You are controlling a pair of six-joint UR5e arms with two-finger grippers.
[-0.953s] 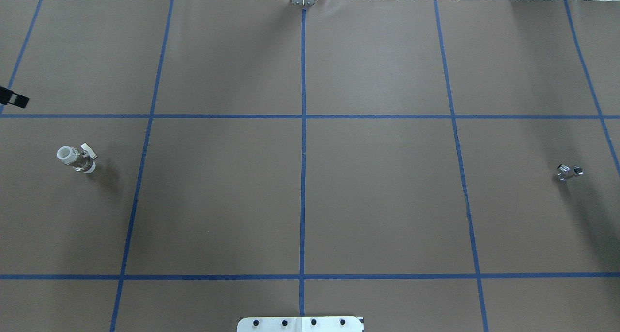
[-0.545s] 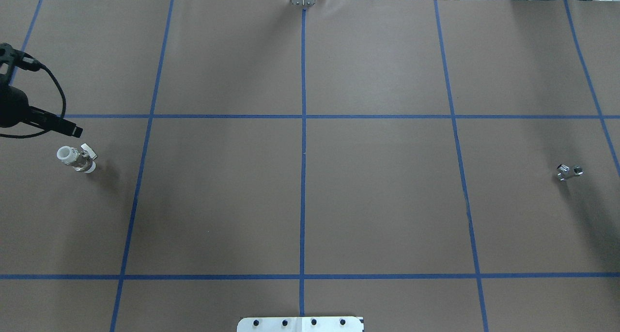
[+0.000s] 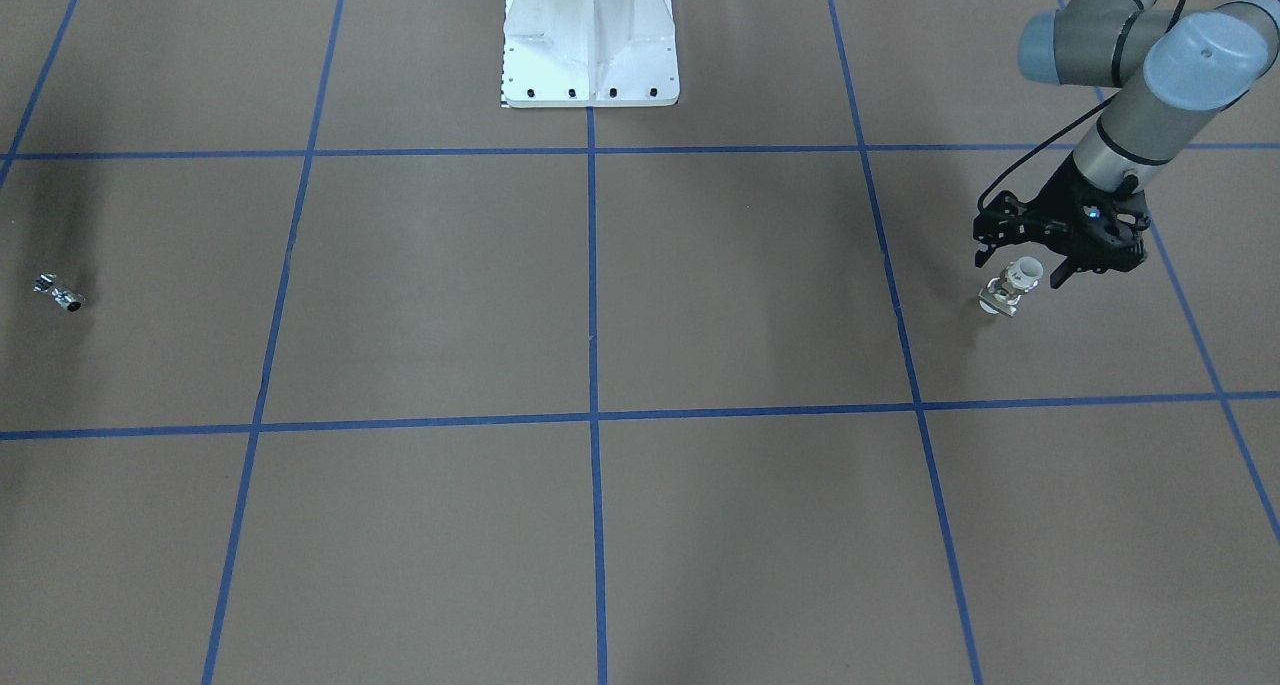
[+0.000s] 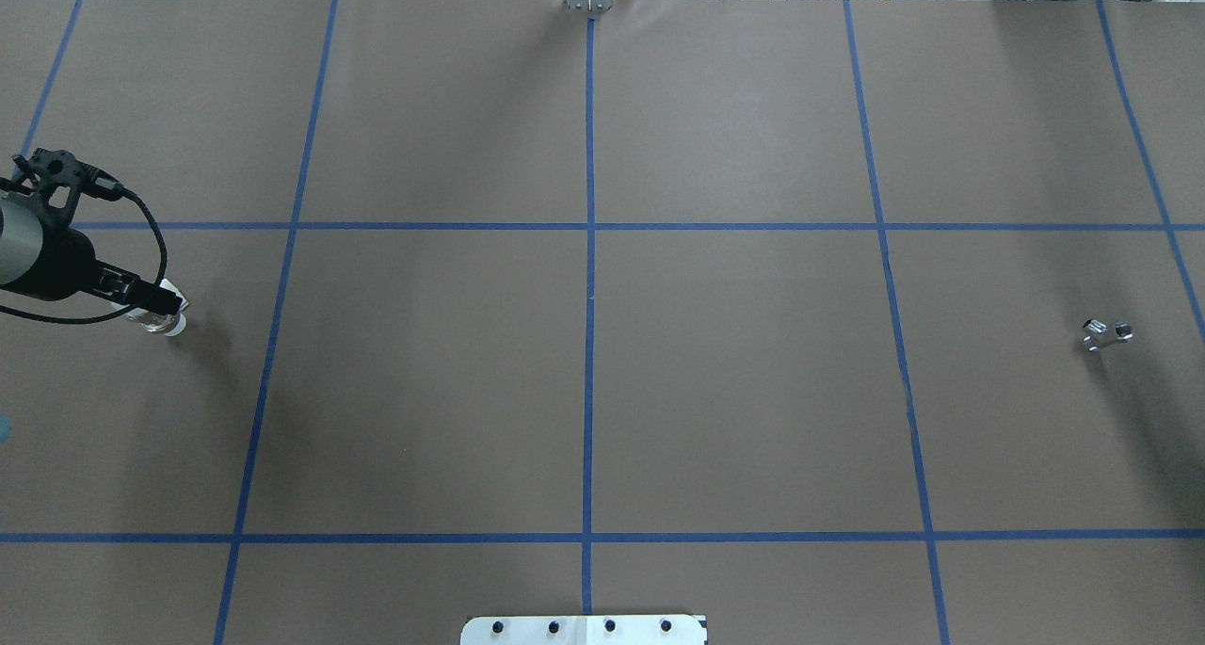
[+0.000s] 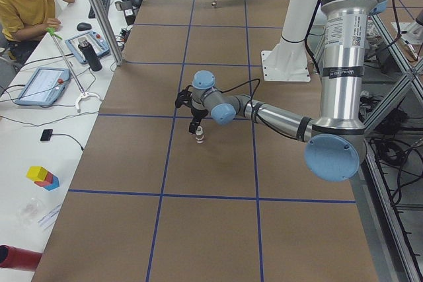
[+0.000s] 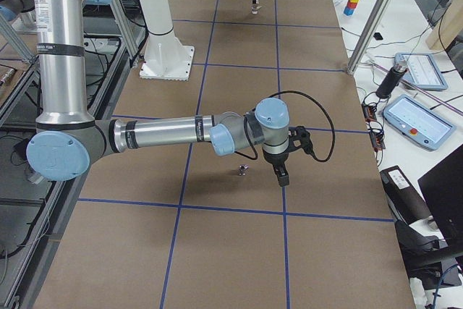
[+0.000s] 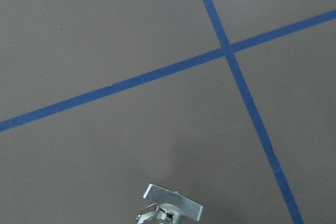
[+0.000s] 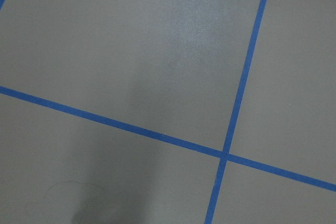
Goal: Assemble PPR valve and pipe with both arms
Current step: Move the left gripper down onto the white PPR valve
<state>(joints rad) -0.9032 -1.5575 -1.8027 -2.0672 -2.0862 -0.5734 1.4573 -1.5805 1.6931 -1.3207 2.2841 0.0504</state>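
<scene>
Near the left edge of the tabletop (image 4: 734,381), about midway between the robot's edge and the far edge, the PPR valve (image 3: 1012,287) is found. It seems to stand on end with its white collar uppermost, so its long axis is taken as roughly vertical, though its small size leaves this unsure. The left gripper (image 3: 1026,265) is poised directly above it, jaws spread to either side of the collar, and nothing is gripped. A straight descent and a closing are judged to be what the coming move calls for.

Near the right edge, at a like depth, the pipe (image 4: 1106,332) rests well apart from the valve. The right gripper (image 6: 281,171) is seen only from the side, near the pipe, and whether its jaws are spread or closed cannot be told.
</scene>
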